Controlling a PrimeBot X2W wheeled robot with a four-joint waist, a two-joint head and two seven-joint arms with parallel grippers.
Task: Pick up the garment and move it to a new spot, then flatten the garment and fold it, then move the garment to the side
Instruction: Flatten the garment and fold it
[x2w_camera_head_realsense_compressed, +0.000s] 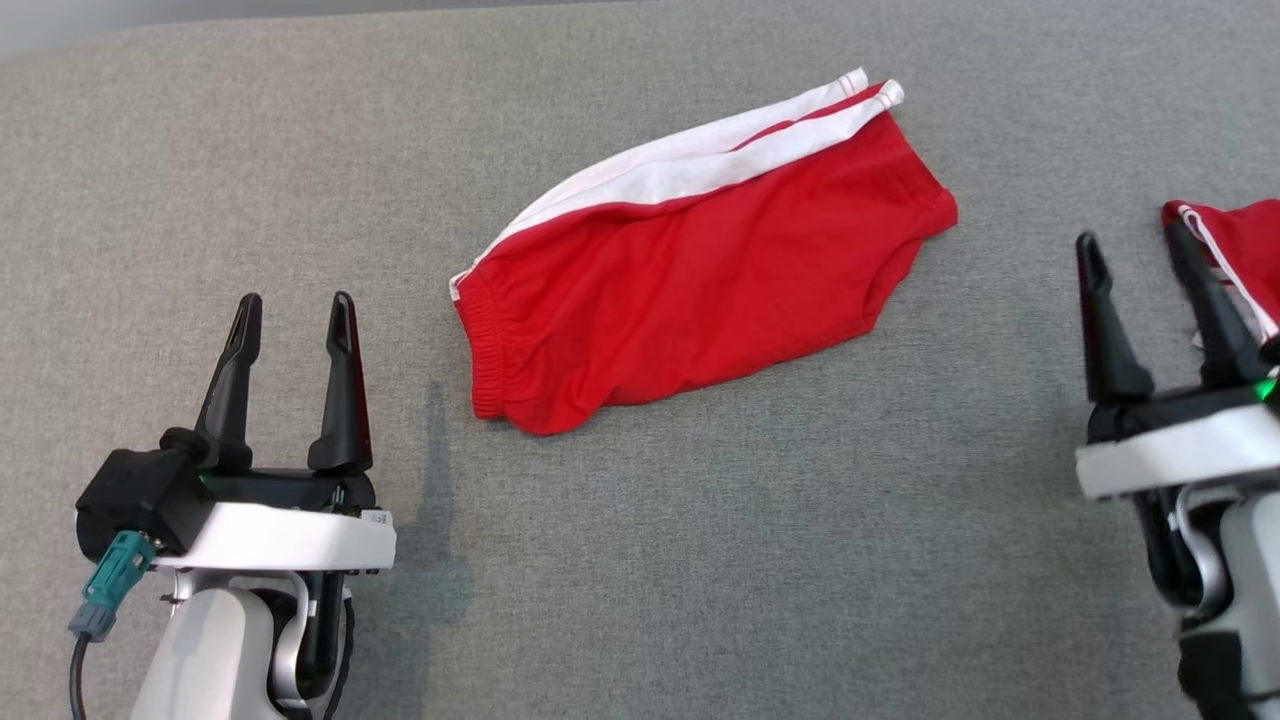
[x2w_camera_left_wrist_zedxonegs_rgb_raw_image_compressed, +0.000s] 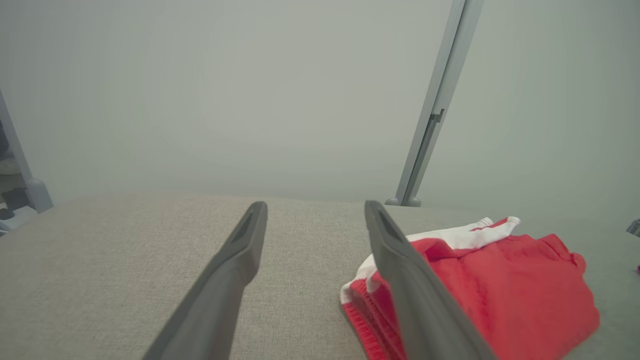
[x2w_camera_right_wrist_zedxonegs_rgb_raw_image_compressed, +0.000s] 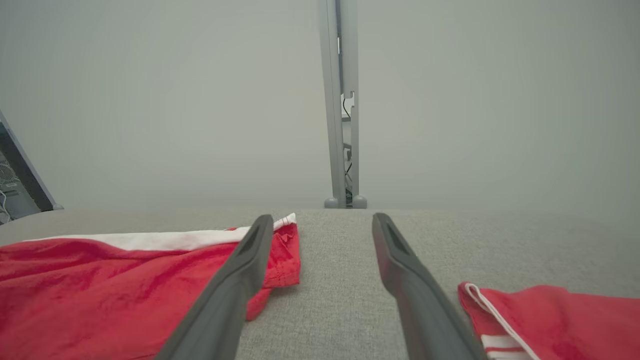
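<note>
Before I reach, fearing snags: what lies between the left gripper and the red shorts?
That stretch is bare grey surface, seen in the head view, from left gripper to red shorts.

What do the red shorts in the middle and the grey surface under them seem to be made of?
Shorts: probably a thin, soft fabric, perhaps polyester or cotton, matte; it lies in loose wrinkles, with a gathered elastic waistband. Surface: a coarse woven cloth, matte; a speckled grey weave shows.

Grey fabric desk (x2w_camera_head_realsense_compressed: 700, 560), pale wall (x2w_camera_left_wrist_zedxonegs_rgb_raw_image_compressed: 200, 100) behind.
Grey metal post (x2w_camera_right_wrist_zedxonegs_rgb_raw_image_compressed: 340, 125) upright at far edge; second red-and-white cloth (x2w_camera_head_realsense_compressed: 1245, 235) lies at desk's right edge.
</note>
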